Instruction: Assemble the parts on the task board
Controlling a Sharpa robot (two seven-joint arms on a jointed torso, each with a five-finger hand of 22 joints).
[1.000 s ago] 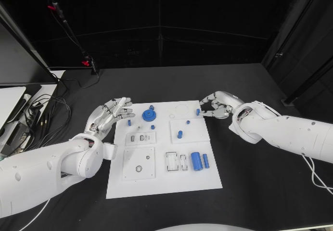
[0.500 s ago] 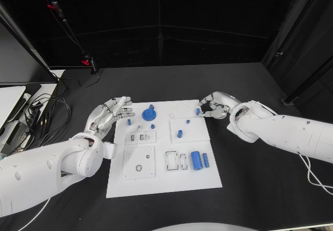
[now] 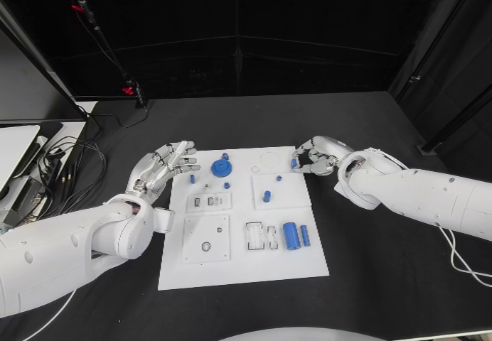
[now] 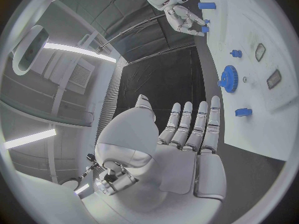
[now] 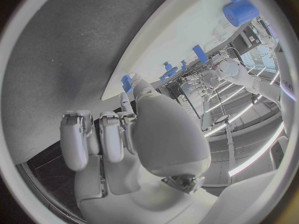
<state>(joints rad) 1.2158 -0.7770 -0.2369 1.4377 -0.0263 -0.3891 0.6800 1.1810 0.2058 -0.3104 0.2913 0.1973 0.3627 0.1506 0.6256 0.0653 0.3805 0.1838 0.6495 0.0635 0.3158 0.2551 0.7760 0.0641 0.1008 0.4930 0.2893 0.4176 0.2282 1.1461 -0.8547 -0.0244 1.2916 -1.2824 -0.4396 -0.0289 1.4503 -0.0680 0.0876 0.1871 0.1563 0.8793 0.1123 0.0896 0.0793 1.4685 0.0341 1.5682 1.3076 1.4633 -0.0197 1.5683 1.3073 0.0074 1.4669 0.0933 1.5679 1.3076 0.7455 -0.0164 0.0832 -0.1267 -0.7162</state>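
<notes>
The white task board (image 3: 241, 263) lies mid-table. My right hand (image 3: 316, 157) is at its far right edge, fingers curled in and pinching a small blue peg (image 3: 292, 164); in the right wrist view the peg (image 5: 126, 80) sits at the fingertips of that hand (image 5: 143, 134). My left hand (image 3: 164, 168) lies flat and open by the far left corner, fingers straight, holding nothing (image 4: 184, 134). On the board are a blue gear (image 3: 220, 169), short blue pegs (image 3: 266, 197), and two blue cylinders (image 3: 291, 236) side by side.
Cables (image 3: 64, 160) trail over the table's left side beside white equipment (image 3: 15, 153). A dark stand with red clamps (image 3: 127, 91) rises at the far left. Bare black table (image 3: 399, 277) lies right of and behind the board.
The right hand has edged slightly left over the small blue peg; the left hand has stayed put.
</notes>
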